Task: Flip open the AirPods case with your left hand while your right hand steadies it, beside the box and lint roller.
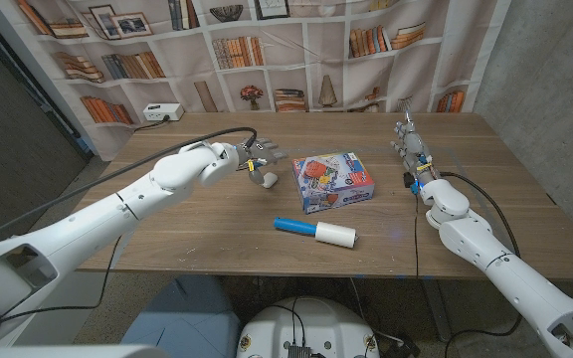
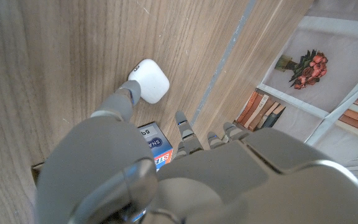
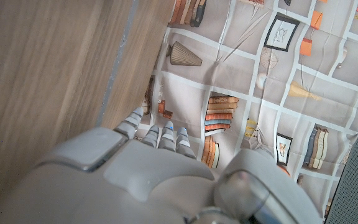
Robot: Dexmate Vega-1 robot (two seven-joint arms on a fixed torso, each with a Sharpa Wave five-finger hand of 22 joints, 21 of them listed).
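In the head view the AirPods case (image 1: 265, 179) is mostly in view below the fingers of the left hand (image 1: 250, 159), just left of the box (image 1: 332, 182) on the wooden table (image 1: 167, 239). The case (image 2: 149, 81) is seen more plainly in the left wrist view, white and closed, lying on the wood with one fingertip (image 2: 129, 93) of the left hand (image 2: 166, 174) touching its side while the other fingers are spread above it; nothing is grasped. A corner of the box (image 2: 154, 149) is partly hidden behind that hand, and its lettering is cut off, so no whole word can be read. The print on the box is too small to read in the head view. The right hand (image 1: 413, 149) is held well apart from the case, at the far right of the table, with its fingers extended and holding nothing. The lint roller (image 1: 316, 232) lies in front of the box, blue handle to the left.
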